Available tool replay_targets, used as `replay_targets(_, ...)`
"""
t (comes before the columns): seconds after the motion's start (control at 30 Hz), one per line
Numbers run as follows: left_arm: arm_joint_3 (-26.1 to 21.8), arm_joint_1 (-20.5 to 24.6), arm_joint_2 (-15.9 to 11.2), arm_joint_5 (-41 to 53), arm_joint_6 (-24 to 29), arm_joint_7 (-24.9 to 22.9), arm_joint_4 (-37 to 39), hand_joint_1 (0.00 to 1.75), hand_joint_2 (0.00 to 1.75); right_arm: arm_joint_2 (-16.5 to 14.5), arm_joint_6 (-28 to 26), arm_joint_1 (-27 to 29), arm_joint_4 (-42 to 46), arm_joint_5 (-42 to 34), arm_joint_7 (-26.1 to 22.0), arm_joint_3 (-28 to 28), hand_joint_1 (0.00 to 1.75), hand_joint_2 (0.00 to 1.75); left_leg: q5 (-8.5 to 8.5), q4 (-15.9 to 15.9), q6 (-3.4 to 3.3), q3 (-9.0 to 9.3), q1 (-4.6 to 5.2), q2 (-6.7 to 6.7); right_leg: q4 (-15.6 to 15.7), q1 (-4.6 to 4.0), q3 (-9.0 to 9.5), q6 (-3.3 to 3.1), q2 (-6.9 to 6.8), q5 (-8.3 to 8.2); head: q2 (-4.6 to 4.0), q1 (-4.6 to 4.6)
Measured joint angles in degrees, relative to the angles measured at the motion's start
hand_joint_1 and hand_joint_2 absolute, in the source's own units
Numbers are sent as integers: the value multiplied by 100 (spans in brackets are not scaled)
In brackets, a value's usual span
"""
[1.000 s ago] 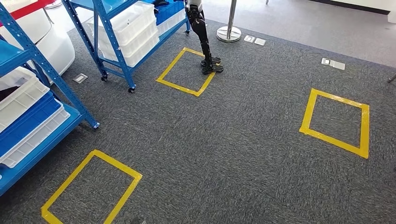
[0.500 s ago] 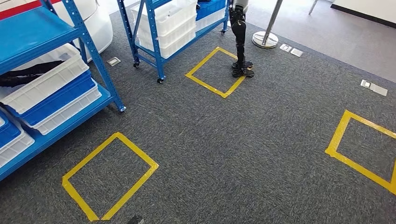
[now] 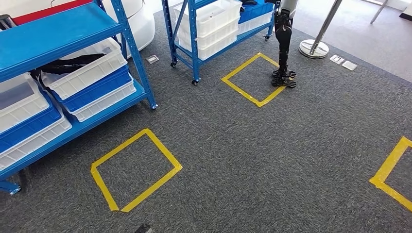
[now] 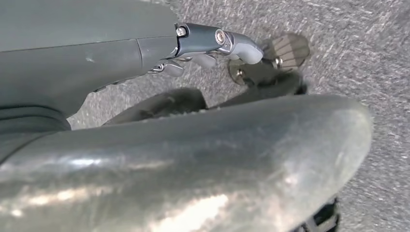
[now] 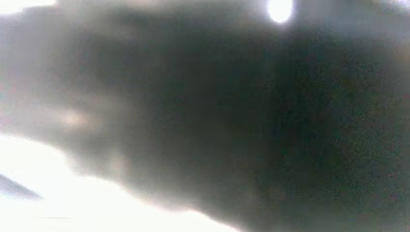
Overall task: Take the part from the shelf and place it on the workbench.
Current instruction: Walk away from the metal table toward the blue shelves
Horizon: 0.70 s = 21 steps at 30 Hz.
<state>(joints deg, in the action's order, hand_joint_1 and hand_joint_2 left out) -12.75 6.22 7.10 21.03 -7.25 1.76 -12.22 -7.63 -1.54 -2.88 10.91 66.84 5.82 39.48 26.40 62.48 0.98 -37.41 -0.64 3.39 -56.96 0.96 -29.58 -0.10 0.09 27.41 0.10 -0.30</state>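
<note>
Left fingers [image 4: 208, 46] empty over carpet, white bin [image 3: 87, 68] holding black part [image 3: 68, 65]

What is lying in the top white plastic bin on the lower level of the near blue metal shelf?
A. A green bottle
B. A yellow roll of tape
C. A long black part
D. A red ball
C: a long black part lies across the top white plastic bin on the near blue metal shelf.

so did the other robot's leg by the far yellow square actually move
No. Its foot stays on the far tape square's right corner; the whole view shifted, so the camera turned.
</note>
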Motion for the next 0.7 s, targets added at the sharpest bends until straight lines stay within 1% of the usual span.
replay_targets(0.03, 1, 6, 0, 2, -2, 7, 0, 0, 0, 1, 6, 14, 0, 1, -1, 1, 0, 0, 226, 379, 18, -165, 3, -169, -1, -15, -4, -22, -77, -2, 1, -21)
replay_targets(0.07, 1, 11, 0, 3, -3, 13, 0, 0, 0, 2, 15, 28, 0, 1, 0, 1, 0, 0, 430, 790, 38, -345, -3, -253, -2, -27, -9, -38, -162, -2, 0, -37)
replay_targets(0.1, 1, 13, 0, 3, -4, 16, 0, 0, 0, 4, 24, 40, 0, 2, 1, 1, 0, 0, 561, 1123, 54, -485, -8, -294, -4, -37, -15, -42, -253, 1, 0, -40)
replay_targets(0.13, 1, 9, 0, 4, -4, 17, 0, 0, 0, 6, 29, 45, 0, 2, 1, 2, 0, 0, 571, 1245, 63, -523, -10, -312, -5, -42, -18, -43, -336, 4, 0, -42)
replay_targets(0.17, 1, 4, 0, 4, -5, 18, 0, 0, 0, 6, 32, 45, 0, 2, 2, 2, 0, 0, 473, 1130, 67, -442, -11, -334, -6, -43, -16, -44, -410, 8, 0, -43)
replay_targets(0.2, 1, 3, 0, 4, -5, 19, 0, 0, 0, 4, 33, 42, 0, 2, 2, 2, 0, 0, 301, 800, 63, -246, -12, -388, -7, -42, -5, -42, -479, 15, 1, -44)
replay_targets(0.23, 1, 6, 0, 4, -5, 22, 0, 0, 0, 3, 34, 38, 0, 3, 2, 2, 0, 0, 136, 374, 52, -1, -8, -523, -8, -51, 12, -30, -539, 28, 1, -45)
replay_targets(0.27, 2, 13, 1, 4, -5, 27, -1, 0, 0, 2, 35, 35, 0, 4, 2, 2, 0, 0, 14, 7, 27, 208, 4, -660, -15, -77, 25, -9, -595, 47, 1, -42)
replay_targets(0.3, 2, 20, 1, 4, -7, 34, -1, 0, 0, 3, 37, 30, 0, 5, 2, 2, 0, 0, -52, -241, -6, 342, 19, -756, -20, -103, 41, 14, -646, 64, 1, -31)
replay_targets(0.33, 2, 26, -1, 4, -8, 41, -2, 0, 0, 5, 38, 24, 0, 6, 2, 2, 0, 0, -63, -348, -40, 389, 37, -806, -22, -127, 51, 39, -696, 75, 1, -19)
replay_targets(0.37, 2, 28, -2, 4, -9, 46, -2, 0, 0, 7, 39, 16, 0, 7, 1, 2, 0, 0, -68, -356, -77, 372, 57, -753, -20, -139, 56, 63, -752, 79, 1, -10)
replay_targets(0.4, 1, 28, -4, 4, -9, 50, -2, 0, 0, 9, 40, 4, 1, 7, 1, 2, 0, 0, -85, -370, -117, 359, 57, -667, -20, -139, 60, 91, -805, 87, 1, -4)
replay_targets(0.43, 1, 27, -5, 5, -9, 52, -2, 0, 0, 10, 40, -5, 1, 8, 1, 2, 0, 0, -107, -388, -156, 350, 49, -592, -53, -128, 43, 121, -763, 118, 1, -3)
replay_targets(0.47, 1, 30, -5, 5, -9, 54, -2, 0, 0, 10, 40, -10, 1, 8, 0, 2, 0, 0, -135, -407, -202, 339, 34, -514, -180, -116, -14, 138, -628, 201, 1, 2)
replay_targets(0.5, 1, 38, -3, 6, -9, 55, -2, 0, 0, 10, 40, -9, 1, 9, 0, 3, 0, 0, -164, -423, -244, 328, 12, -433, -428, -104, -132, 140, -440, 337, 0, 14)
replay_targets(0.53, 2, 46, 1, 6, -9, 56, -2, 0, 0, 9, 40, -4, 1, 9, 0, 4, 0, 0, -183, -426, -274, 303, 3, -353, -789, -85, -303, 126, -231, 509, 0, 25)
replay_targets(0.57, 2, 54, 4, 6, -9, 50, -2, 0, 0, 9, 40, 4, -1, 9, 1, 5, 0, 0, -201, -426, -293, 276, 0, -269, -1203, -76, -503, 110, -102, 682, 0, 32)
replay_targets(0.6, 3, 56, 8, 6, -9, 37, -2, 0, 0, 9, 41, 10, -1, 9, 1, 5, 0, 0, -216, -425, -301, 252, -1, -176, -1546, -68, -675, 115, -51, 800, 0, 36)
replay_targets(0.63, 3, 53, 10, 6, -9, 21, -1, 0, 0, 9, 42, 14, -2, 9, 2, 6, 0, 0, -231, -424, -299, 236, -1, -82, -1712, -60, -764, 143, -35, 831, 1, 35)
replay_targets(0.67, 3, 49, 10, 6, -8, 1, -1, 0, 0, 9, 42, 17, -2, 9, 5, 6, 0, 0, -246, -423, -288, 226, -2, 12, -1648, -49, -742, 188, -23, 765, 1, 35)
replay_targets(0.7, 3, 46, 10, 6, -7, -17, 0, 0, 0, 10, 42, 19, -2, 9, 8, 6, 0, 0, -261, -422, -271, 222, -4, 106, -1350, -34, -604, 241, 7, 615, 1, 35)
